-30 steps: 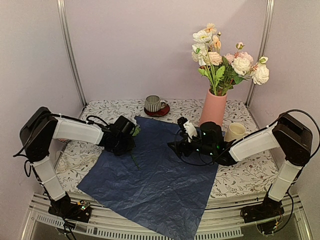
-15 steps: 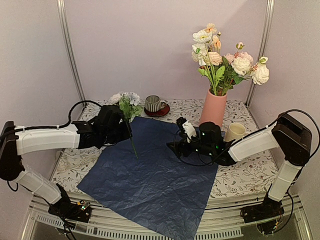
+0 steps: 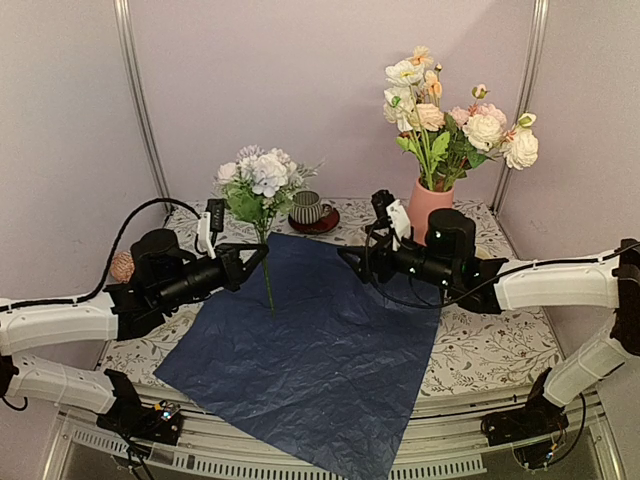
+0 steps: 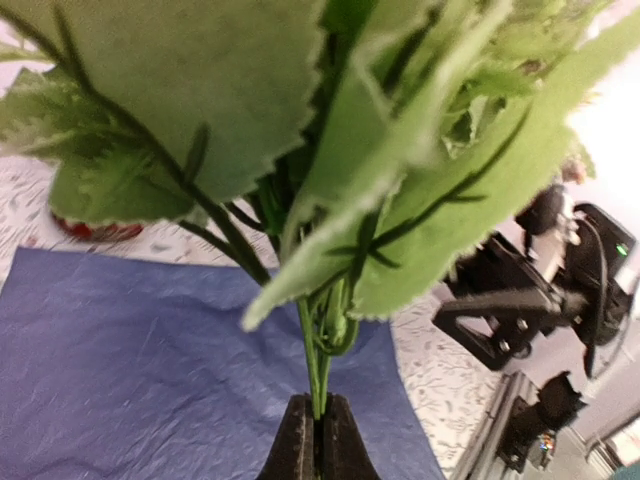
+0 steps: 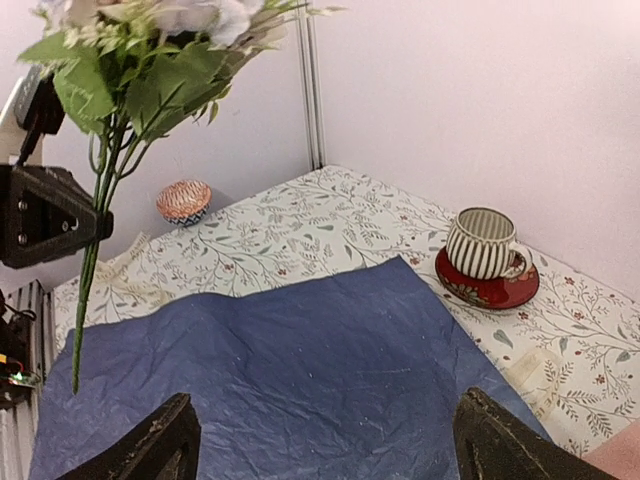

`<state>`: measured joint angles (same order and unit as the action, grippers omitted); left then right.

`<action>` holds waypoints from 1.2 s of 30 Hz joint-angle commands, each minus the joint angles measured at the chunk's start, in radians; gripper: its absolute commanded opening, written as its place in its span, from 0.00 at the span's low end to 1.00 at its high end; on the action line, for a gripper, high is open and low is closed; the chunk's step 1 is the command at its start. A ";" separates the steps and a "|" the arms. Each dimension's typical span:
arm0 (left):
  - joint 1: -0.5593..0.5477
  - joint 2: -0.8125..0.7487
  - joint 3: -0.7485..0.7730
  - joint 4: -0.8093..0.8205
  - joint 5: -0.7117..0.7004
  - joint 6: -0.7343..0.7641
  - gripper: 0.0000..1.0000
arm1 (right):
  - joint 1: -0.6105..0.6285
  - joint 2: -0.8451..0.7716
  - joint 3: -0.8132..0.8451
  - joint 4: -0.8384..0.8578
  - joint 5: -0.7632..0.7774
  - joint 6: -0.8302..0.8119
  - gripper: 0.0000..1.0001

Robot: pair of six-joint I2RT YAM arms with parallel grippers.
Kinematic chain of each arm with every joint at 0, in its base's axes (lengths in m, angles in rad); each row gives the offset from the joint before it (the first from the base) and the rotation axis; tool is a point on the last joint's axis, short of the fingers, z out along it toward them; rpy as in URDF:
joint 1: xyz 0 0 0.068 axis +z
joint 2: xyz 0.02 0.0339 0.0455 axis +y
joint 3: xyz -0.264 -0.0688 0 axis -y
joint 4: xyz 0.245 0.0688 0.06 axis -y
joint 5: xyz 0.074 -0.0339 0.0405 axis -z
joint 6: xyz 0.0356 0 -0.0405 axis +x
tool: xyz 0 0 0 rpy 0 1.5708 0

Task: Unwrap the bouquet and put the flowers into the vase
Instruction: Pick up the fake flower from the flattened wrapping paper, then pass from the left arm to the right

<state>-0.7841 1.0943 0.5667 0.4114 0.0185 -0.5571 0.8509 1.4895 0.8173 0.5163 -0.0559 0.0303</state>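
Note:
My left gripper (image 3: 262, 251) is shut on the green stems (image 4: 318, 375) of a bunch of flowers (image 3: 258, 178) with white and lilac blooms. It holds them upright above the left part of the bouquet's blue paper (image 3: 320, 340), which lies spread flat. The stem ends hang free below the jaws. The salmon-pink vase (image 3: 428, 198) stands at the back right with several flowers (image 3: 455, 115) in it, its lower part hidden behind my right arm. My right gripper (image 3: 355, 262) hovers open and empty over the paper (image 5: 300, 350), facing the held bunch (image 5: 130, 80).
A striped cup (image 3: 305, 207) on a red saucer (image 5: 490, 285) stands at the back, beside the paper's far corner. A small patterned bowl (image 5: 184, 200) sits at the left of the floral tablecloth (image 3: 490, 350). Frame posts rise at both back corners.
My left arm has lifted the flower bunch off the paper and turned it upright. My right arm has risen.

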 commanded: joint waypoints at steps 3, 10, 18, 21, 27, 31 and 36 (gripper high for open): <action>-0.011 -0.055 -0.060 0.241 0.204 0.090 0.00 | 0.006 -0.106 0.080 -0.183 -0.075 0.103 0.99; -0.021 -0.068 -0.091 0.327 0.291 0.099 0.00 | 0.004 -0.108 0.172 -0.292 -0.297 0.169 0.99; -0.027 -0.053 -0.109 0.368 0.317 0.101 0.00 | 0.006 -0.083 0.191 -0.242 -0.521 0.202 0.89; -0.029 -0.039 -0.111 0.393 0.336 0.100 0.00 | 0.007 -0.069 0.193 -0.172 -0.566 0.242 0.79; -0.038 -0.013 -0.110 0.429 0.359 0.099 0.00 | 0.020 -0.005 0.216 -0.039 -0.641 0.341 0.56; -0.044 0.003 -0.098 0.441 0.379 0.098 0.00 | 0.035 0.045 0.245 0.012 -0.671 0.371 0.50; -0.049 0.011 -0.100 0.469 0.376 0.090 0.00 | 0.053 0.090 0.252 0.086 -0.707 0.392 0.43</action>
<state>-0.8173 1.1004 0.4618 0.8078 0.3813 -0.4721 0.8860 1.5501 1.0477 0.4965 -0.7090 0.3855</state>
